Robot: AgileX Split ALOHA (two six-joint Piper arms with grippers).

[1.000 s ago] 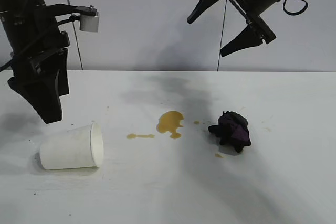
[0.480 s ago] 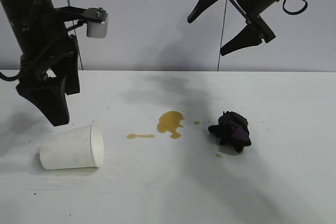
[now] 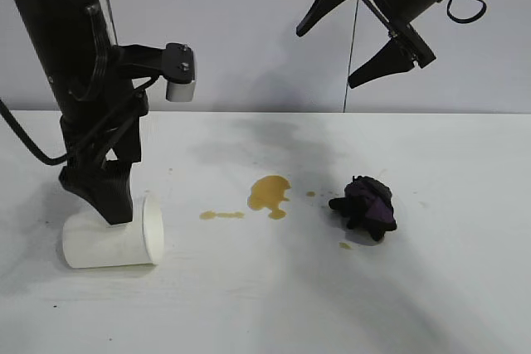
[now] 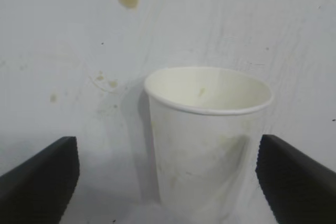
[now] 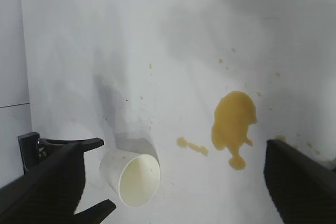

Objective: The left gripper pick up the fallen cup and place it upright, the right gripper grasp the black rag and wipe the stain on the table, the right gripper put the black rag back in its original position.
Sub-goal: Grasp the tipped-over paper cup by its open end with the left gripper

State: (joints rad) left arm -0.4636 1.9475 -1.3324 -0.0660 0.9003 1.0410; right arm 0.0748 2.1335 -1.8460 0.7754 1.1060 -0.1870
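The white cup [image 3: 99,248] lies on its side at the table's [image 3: 249,304] left, mouth toward the stain. My left gripper [image 3: 114,209] has come down over it and stands open. In the left wrist view the cup [image 4: 207,140] lies between the wide-apart fingers [image 4: 44,177], closer to one of them, and neither touches it. The yellow-brown stain [image 3: 268,194] is in the middle, with a smaller streak beside it. The black rag [image 3: 365,203] sits bunched to its right. My right gripper [image 3: 328,57] hangs open high above, at the back right, holding nothing.
A small splash [image 3: 345,245] lies in front of the rag. From the right wrist, the cup [image 5: 131,177], the stain [image 5: 233,121] and the left gripper's fingers [image 5: 79,142] show far below. A grey wall stands behind the table.
The left arm has swung right and down, bringing its open fingers from beside the cup to over it. The right arm, cup and rag have not moved.
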